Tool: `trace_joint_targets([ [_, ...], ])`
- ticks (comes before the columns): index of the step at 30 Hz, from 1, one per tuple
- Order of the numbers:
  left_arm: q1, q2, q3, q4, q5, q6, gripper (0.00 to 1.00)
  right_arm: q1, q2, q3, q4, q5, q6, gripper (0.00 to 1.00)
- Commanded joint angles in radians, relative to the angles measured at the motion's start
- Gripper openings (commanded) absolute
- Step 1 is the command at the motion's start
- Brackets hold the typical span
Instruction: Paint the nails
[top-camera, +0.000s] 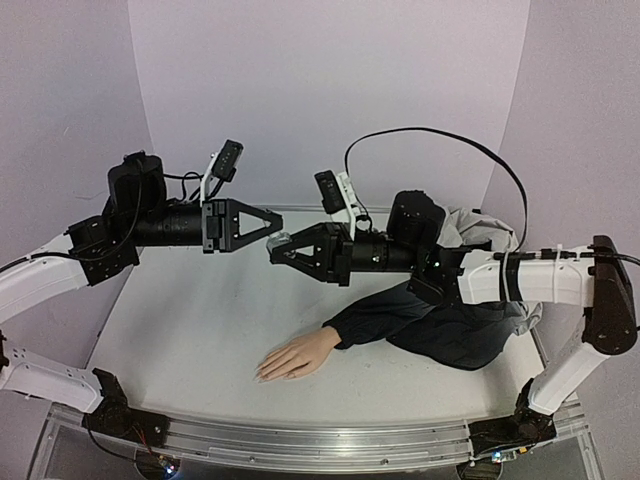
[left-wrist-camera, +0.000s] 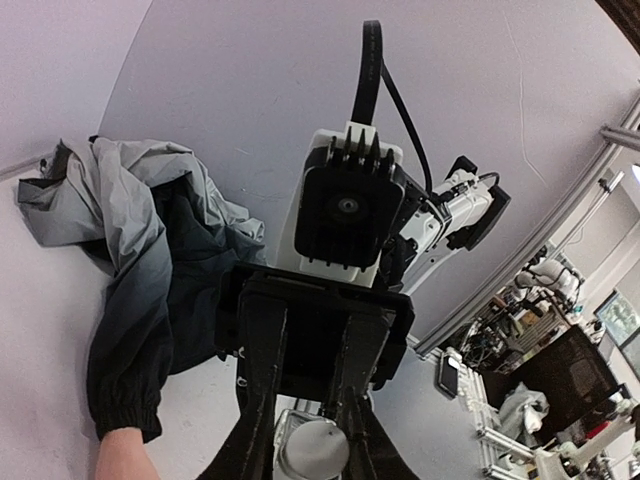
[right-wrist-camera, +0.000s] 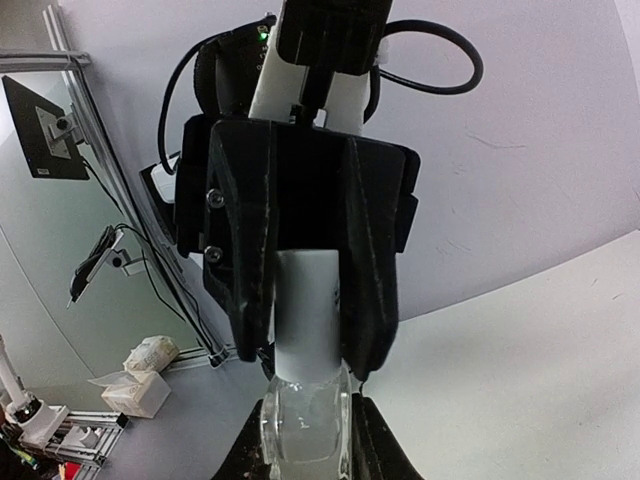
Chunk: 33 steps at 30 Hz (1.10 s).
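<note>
Soft, even light from above; fish-eye bending in both wrist views.

From the top camera the counter (top-camera: 200, 320) and walls (top-camera: 330, 90) are evenly lit with a faint lilac cast. The mannequin hand (top-camera: 297, 357) throws only a thin, soft shadow, and the dark sleeve (top-camera: 400, 315) sinks almost to black. The wrist views bulge, curving the metal rail (right-wrist-camera: 50, 62) near the edge. In the right wrist view the white cap (right-wrist-camera: 305, 310) is nearly washed out. The glass bottle (right-wrist-camera: 305, 430) carries small glints and looks soft close to the lens. The left claw (right-wrist-camera: 312, 362) is mostly silhouette.
</note>
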Motion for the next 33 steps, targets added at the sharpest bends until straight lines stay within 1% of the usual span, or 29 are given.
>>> trace_joint_targets([
  [1, 0.0, 0.01, 0.046, 0.05, 0.012, 0.015, 0.12, -0.012, -0.018, 0.0, 0.109, 0.012, 0.001, 0.0],
  [4, -0.001, 0.019, 0.042, 0.047, -0.029, 0.013, 0.06, -0.014, -0.035, -0.002, 0.051, 0.104, -0.043, 0.0],
  [5, -0.001, 0.022, 0.039, 0.043, -0.05, 0.011, 0.03, -0.014, -0.043, 0.003, 0.008, 0.154, -0.084, 0.0],
  [6, -0.001, 0.026, 0.038, 0.036, -0.074, 0.007, 0.01, -0.009, -0.05, 0.016, -0.064, 0.256, -0.14, 0.0],
  [7, -0.001, 0.031, 0.037, 0.023, -0.105, 0.001, 0.0, 0.018, -0.055, 0.046, -0.171, 0.475, -0.215, 0.0],
  [8, -0.001, 0.038, 0.039, 0.003, -0.152, -0.005, 0.0, 0.087, -0.046, 0.076, -0.263, 0.837, -0.28, 0.0],
  [9, -0.001, 0.044, 0.042, -0.034, -0.199, -0.011, 0.0, 0.172, -0.015, 0.11, -0.307, 1.345, -0.33, 0.0],
  [10, 0.001, 0.053, 0.048, -0.065, -0.245, -0.016, 0.0, 0.208, 0.026, 0.143, -0.322, 1.608, -0.377, 0.0],
  [11, 0.0, 0.06, 0.057, -0.097, -0.292, -0.021, 0.0, 0.231, 0.066, 0.172, -0.324, 1.766, -0.424, 0.0],
  [12, 0.001, 0.071, 0.07, -0.135, -0.328, -0.027, 0.0, 0.24, 0.105, 0.203, -0.321, 1.848, -0.488, 0.0],
  [13, 0.001, 0.082, 0.084, -0.171, -0.36, -0.029, 0.0, 0.246, 0.133, 0.231, -0.319, 1.881, -0.527, 0.0],
  [14, 0.001, 0.095, 0.103, -0.205, -0.38, -0.029, 0.0, 0.249, 0.154, 0.253, -0.317, 1.872, -0.55, 0.0],
  [15, 0.001, 0.105, 0.117, -0.223, -0.383, -0.026, 0.0, 0.25, 0.159, 0.262, -0.316, 1.824, -0.557, 0.0],
  [17, 0.001, 0.114, 0.125, -0.227, -0.365, -0.023, 0.0, 0.248, 0.136, 0.244, -0.302, 1.644, -0.544, 0.0],
  [19, 0.0, 0.117, 0.134, -0.227, -0.345, -0.02, 0.0, 0.243, 0.097, 0.192, -0.245, 1.478, -0.532, 0.0],
  [20, 0.001, 0.116, 0.137, -0.226, -0.336, -0.018, 0.04, 0.234, 0.077, 0.172, -0.235, 1.392, -0.52, 0.0],
  [21, 0.001, 0.112, 0.138, -0.226, -0.321, -0.013, 0.1, 0.222, 0.055, 0.151, -0.224, 1.3, -0.503, 0.0],
  [23, 0.001, 0.098, 0.134, -0.221, -0.292, 0.003, 0.33, 0.184, 0.008, 0.102, -0.209, 1.11, -0.467, 0.0],
  [25, 0.001, 0.084, 0.135, -0.212, -0.231, 0.038, 0.53, 0.13, -0.042, 0.059, -0.208, 0.862, -0.412, 0.0],
  [28, 0.001, 0.051, 0.138, -0.2, -0.126, 0.09, 0.75, 0.073, -0.087, 0.014, -0.208, 0.581, -0.365, 0.0],
  [30, 0.001, 0.021, 0.126, -0.177, -0.093, 0.101, 0.85, 0.053, -0.114, -0.006, -0.206, 0.456, -0.338, 0.0],
  [31, 0.001, 0.009, 0.118, -0.163, -0.085, 0.099, 0.87, 0.045, -0.124, -0.012, -0.201, 0.391, -0.324, 0.0],
  [33, 0.001, -0.006, 0.106, -0.138, -0.075, 0.091, 0.88, 0.036, -0.137, -0.02, -0.174, 0.263, -0.289, 0.0],
])
